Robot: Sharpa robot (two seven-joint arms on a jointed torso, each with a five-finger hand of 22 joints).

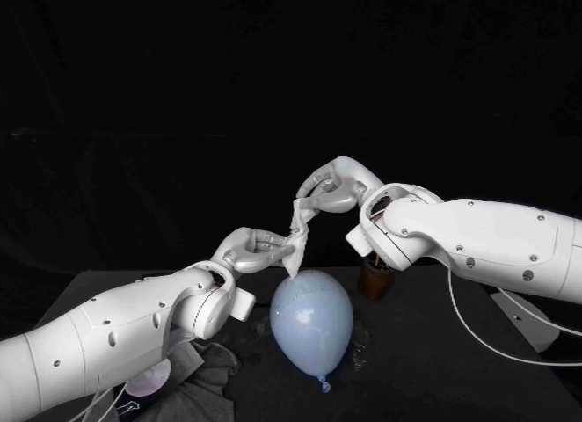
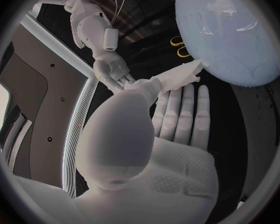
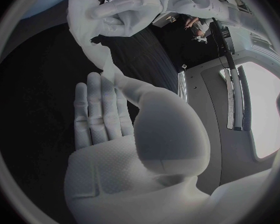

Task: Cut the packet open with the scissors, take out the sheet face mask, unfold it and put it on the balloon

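- White sheet face mask (image 1: 296, 230) hung in the air as a twisted, folded strip, stretched between the two hands just above the far end of the balloon. Its lower end was at the left hand and its upper end at the right.
- Pale blue balloon (image 1: 311, 318) lay on the black table (image 1: 418, 387) directly beneath the mask, with its knot pointing toward the robot. In the left wrist view a corner of the mask came right up to the balloon's skin, though whether the two touched could not be told.
- Left hand (image 1: 250, 251) pinched the mask's lower end at the thumb. The left wrist view showed its other fingers (image 2: 187, 109) stretched out straight, side by side, holding nothing.
- Right hand (image 1: 329, 187), raised higher and behind the balloon, was clamped on the strip's upper end in the same way. The right wrist view showed its remaining fingers lying flat and close together.
- Brown upright object (image 1: 376, 278) stood behind the balloon, just beside the right forearm. What it was could not be made out.
- Yellow loops (image 2: 176, 45) lay near the balloon in the left wrist view, too small to identify with certainty.
- Dark crumpled cloth (image 1: 209, 378) lay at the table's near left corner, partly under the left arm.
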